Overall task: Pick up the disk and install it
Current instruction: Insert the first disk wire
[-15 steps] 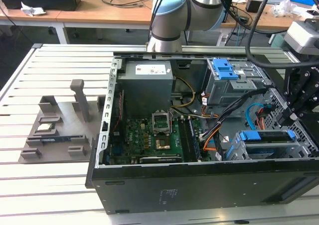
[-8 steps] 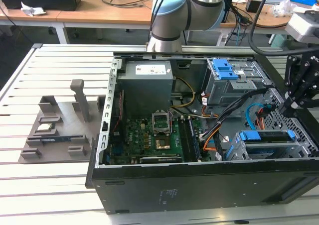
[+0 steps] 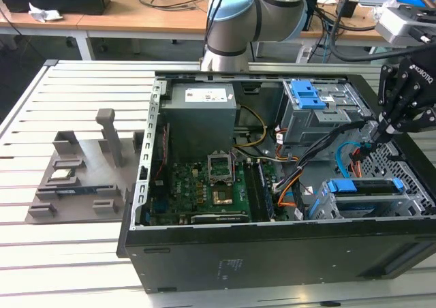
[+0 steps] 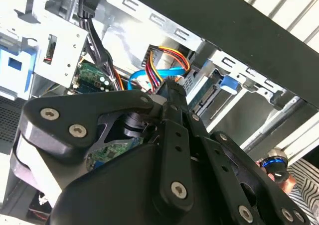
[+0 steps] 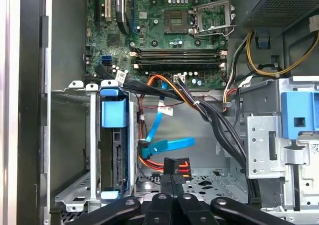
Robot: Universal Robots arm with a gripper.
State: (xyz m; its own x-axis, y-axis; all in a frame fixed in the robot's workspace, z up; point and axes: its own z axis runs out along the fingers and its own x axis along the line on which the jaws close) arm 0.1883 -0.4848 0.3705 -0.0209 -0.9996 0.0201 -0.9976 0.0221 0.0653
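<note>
Disk [image 5: 113,150] sits edge-on in its cage, mostly hidden; gripper [image 5: 172,181] is closed and empty near a black cable connector [image 5: 175,166].

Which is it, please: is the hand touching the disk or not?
Apart: the first wrist view shows open case floor between hand and caged disk.

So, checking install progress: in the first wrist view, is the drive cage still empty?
No, the disk with its blue carrier already sits in the drive cage.

Your exterior view looks down from high and well back on the open case [image 3: 286,253]; both wrist views sit close inside it, sharing the drive cage [image 5: 107,150].
</note>
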